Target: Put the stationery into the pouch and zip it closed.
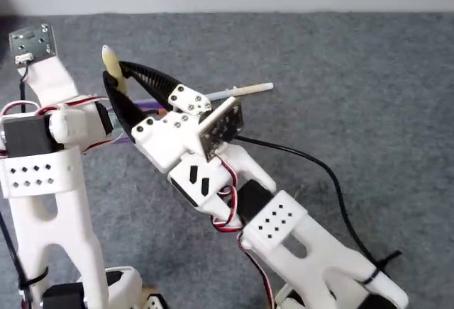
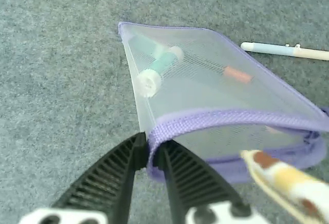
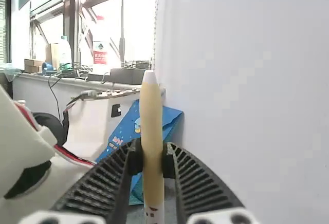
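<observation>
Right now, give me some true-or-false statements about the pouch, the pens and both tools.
1. The left tool grips the pouch by its purple edge. True.
2. The right tool is empty. False: it is shut on a cream pen.
3. A second pen lies on the carpet, outside the pouch. True.
4. The pouch is empty. False: a green tube and an orange item show through its wall.

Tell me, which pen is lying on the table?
The pale blue pen beside the pouch; the cream pen is upright in the right gripper.
</observation>
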Motion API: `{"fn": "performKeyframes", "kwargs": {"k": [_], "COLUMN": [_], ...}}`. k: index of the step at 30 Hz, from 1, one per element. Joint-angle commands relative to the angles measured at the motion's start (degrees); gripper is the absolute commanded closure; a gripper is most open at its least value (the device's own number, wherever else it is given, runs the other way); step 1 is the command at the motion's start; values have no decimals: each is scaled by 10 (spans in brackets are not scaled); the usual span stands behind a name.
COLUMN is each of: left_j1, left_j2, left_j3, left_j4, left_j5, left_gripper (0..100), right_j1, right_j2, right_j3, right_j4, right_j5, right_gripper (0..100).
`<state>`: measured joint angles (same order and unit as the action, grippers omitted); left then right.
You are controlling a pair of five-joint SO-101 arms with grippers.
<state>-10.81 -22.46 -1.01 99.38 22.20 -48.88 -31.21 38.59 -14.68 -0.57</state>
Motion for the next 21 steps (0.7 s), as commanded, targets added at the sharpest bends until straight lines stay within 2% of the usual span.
{"fn": "performKeyframes", "kwargs": {"k": [1, 6, 9, 16, 21], "left_j1": [4, 4, 4, 4, 4], "left_j2": [-2, -2, -2, -1, -1], "left_j3": [-29, -29, -29, -29, -27], "left_j4": [1, 1, 1, 1, -7], "left_j5": [1, 1, 1, 1, 1], "left_gripper": [989, 989, 989, 989, 989], "right_j1": [0, 32, 44, 43, 45], "right_j2": [23, 75, 89, 24, -58], "right_j3": [-1, 27, 41, 40, 39], "right_j4": [-16, -41, -15, 116, 184], "right_j5": [6, 11, 14, 23, 23], "right_gripper": [991, 990, 983, 766, 816]}}
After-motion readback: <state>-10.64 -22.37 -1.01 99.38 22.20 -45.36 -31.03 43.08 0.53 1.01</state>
